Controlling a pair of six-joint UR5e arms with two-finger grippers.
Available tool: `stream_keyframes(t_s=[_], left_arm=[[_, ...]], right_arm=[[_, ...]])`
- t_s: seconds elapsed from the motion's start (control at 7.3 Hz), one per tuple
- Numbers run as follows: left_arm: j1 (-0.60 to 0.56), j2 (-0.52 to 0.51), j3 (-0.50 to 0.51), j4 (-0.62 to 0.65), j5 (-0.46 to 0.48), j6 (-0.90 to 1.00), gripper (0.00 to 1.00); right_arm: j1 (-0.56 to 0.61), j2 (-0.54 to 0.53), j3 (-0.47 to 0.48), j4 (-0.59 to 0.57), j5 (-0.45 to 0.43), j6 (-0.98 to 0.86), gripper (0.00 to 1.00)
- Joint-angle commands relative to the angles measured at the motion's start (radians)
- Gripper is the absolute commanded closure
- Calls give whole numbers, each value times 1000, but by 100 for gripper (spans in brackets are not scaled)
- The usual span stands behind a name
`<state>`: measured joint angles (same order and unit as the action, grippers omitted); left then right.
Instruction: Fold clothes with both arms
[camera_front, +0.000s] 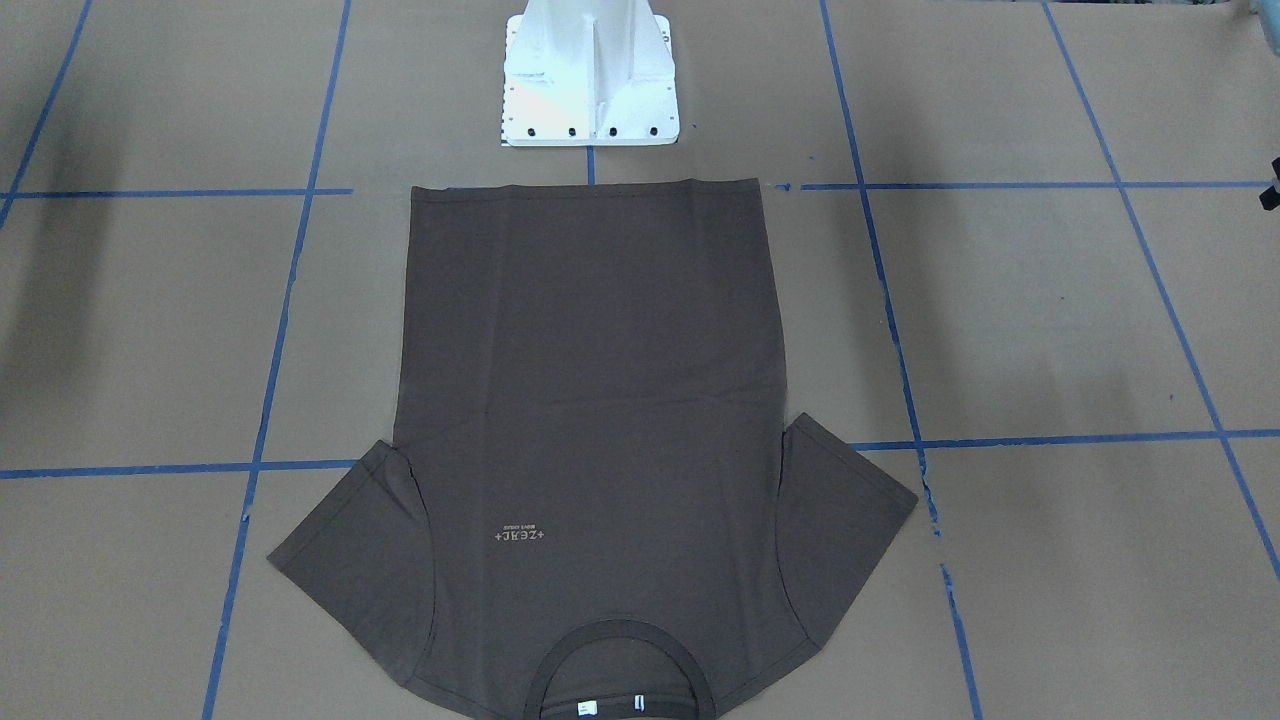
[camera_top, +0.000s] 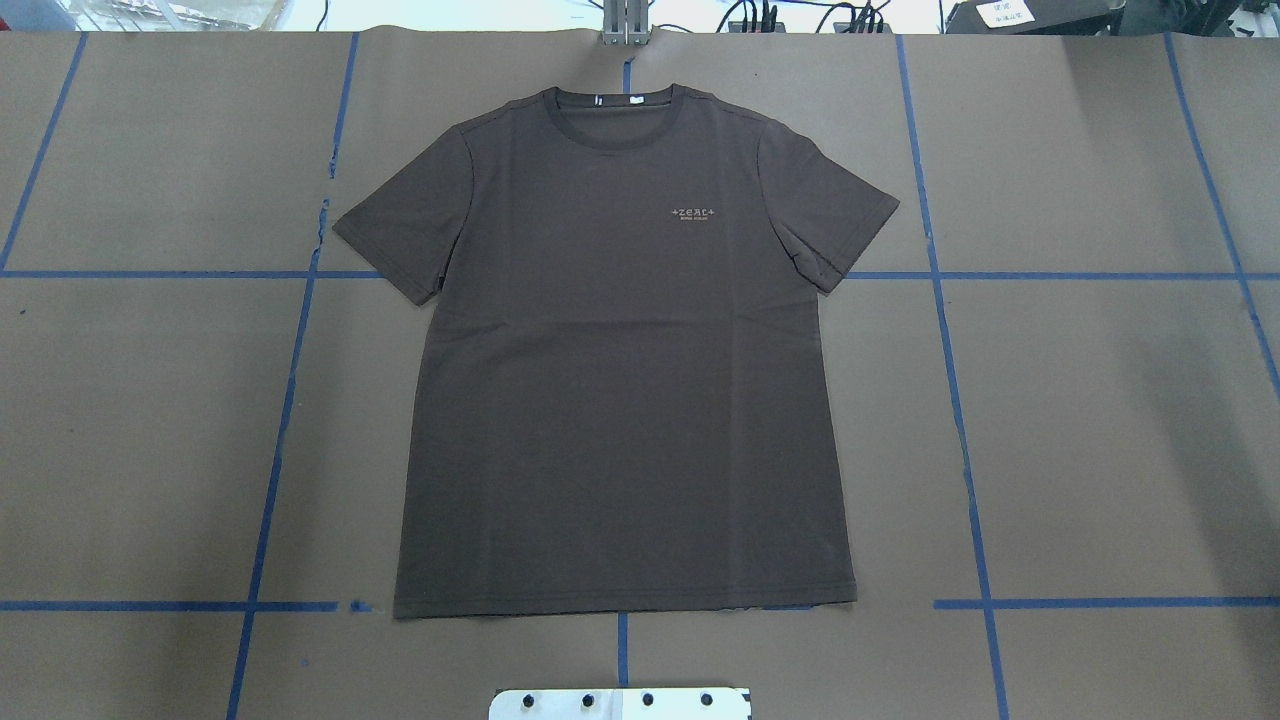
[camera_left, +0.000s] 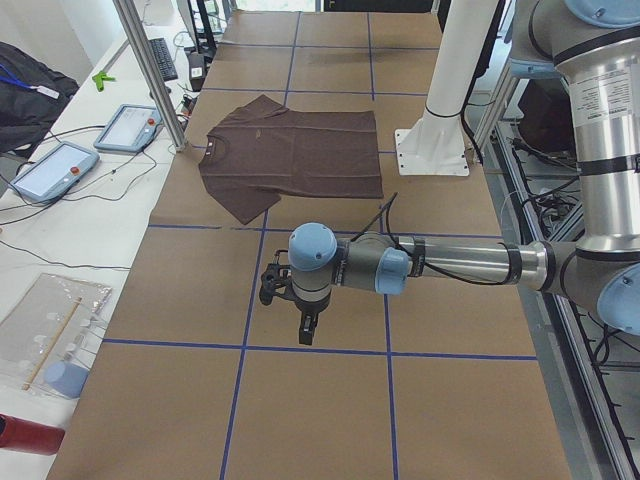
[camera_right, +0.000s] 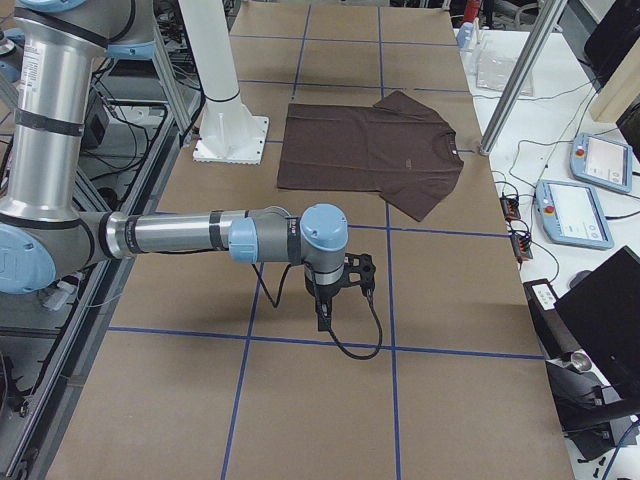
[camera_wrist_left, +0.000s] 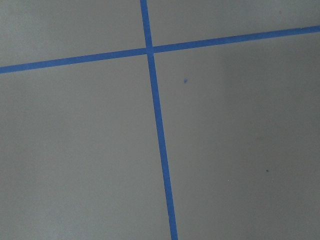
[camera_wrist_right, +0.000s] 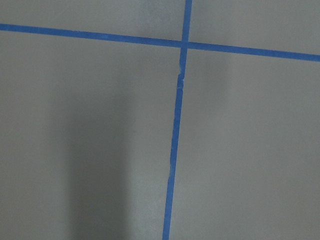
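t-shirt (camera_top: 620, 400): soft knit cloth, matt, and I see only faint creases
collar (camera_top: 615, 147): ribbed knit, same matt cloth
logo (camera_top: 698, 213): pale flat print, no shine from here
table cover (camera_top: 1100, 420): looks like brown paper to me, matt and smooth
tape lines (camera_top: 962, 440): blue tape, slight satin, edges ragged in spots
pedestal (camera_front: 590, 75): white painted metal, glossy
left arm (camera_left: 470, 265): grey metal tube, soft sheen
right arm (camera_right: 170, 233): same metal finish
joint caps (camera_left: 312, 243): light blue, smooth, I'd say plastic, glossy highlight
left gripper (camera_left: 305, 335): black, matt, I can't tell the material
right gripper (camera_right: 322, 320): same black matt look
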<state>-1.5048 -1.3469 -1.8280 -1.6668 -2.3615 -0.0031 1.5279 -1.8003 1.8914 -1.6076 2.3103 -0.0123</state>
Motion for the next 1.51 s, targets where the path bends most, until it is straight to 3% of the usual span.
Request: stream_keyframes(t_s=[0.0,0.41,0.69,0.96,1.23,1.37], left_arm=[[0,0,-4,-1,8,2,0],[3,-3,-25,-8,43,6,0],[0,-5,-124,-50,51,6,0],[-3,-171,-137,-125,92,8,0],[-2,-175,-134,-169,90,0,0],[-2,-167,-142,-171,88,0,0]], right_arm=[[-5,-1,0,0,4,0,0],[-6,1,14,2,9,3,0],[-14,140,41,3,46,5,0],[-12,209,11,56,50,8,0],[-14,220,-6,136,117,8,0],[-62,232,-21,229,120,88,0]])
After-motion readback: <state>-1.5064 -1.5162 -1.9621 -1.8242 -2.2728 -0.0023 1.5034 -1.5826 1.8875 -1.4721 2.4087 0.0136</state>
